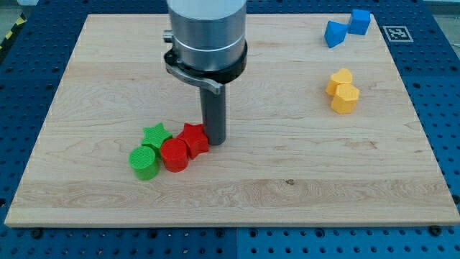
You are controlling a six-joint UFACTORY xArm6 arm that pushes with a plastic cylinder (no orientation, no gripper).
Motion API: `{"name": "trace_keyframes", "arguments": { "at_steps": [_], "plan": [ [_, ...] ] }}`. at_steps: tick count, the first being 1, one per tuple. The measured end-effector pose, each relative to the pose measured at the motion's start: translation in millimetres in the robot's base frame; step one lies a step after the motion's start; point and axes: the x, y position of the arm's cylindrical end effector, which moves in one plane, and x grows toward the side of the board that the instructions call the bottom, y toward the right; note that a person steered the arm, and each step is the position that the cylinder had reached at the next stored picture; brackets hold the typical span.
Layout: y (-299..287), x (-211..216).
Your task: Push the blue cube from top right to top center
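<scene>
The blue cube point(360, 21) lies at the view's top right of the wooden board point(287, 180), touching a second blue block point(334, 34) of irregular shape to its left. My tip point(215, 139) rests on the board near the view's centre left, far from the blue cube. It stands right beside the red star point(194, 139), touching or nearly touching its right side.
A red cylinder point(174, 155), a green star point(155, 136) and a green cylinder point(144, 162) cluster left of my tip. Two yellow blocks, one heart-shaped point(340, 81) and one hexagonal point(345, 98), sit at the view's right. A marker tag point(396, 32) lies off the board's top right corner.
</scene>
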Motion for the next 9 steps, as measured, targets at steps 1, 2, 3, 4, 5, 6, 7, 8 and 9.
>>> {"name": "trace_keyframes", "arguments": {
  "at_steps": [1,2,3,4,5,6,7,8,9],
  "plan": [
    [-5,8],
    [-9,15],
    [9,-12],
    [49,-21],
    [106,-21],
    [172,-24],
    [205,-28],
    [241,-42],
    [262,-51]
  ]
}}
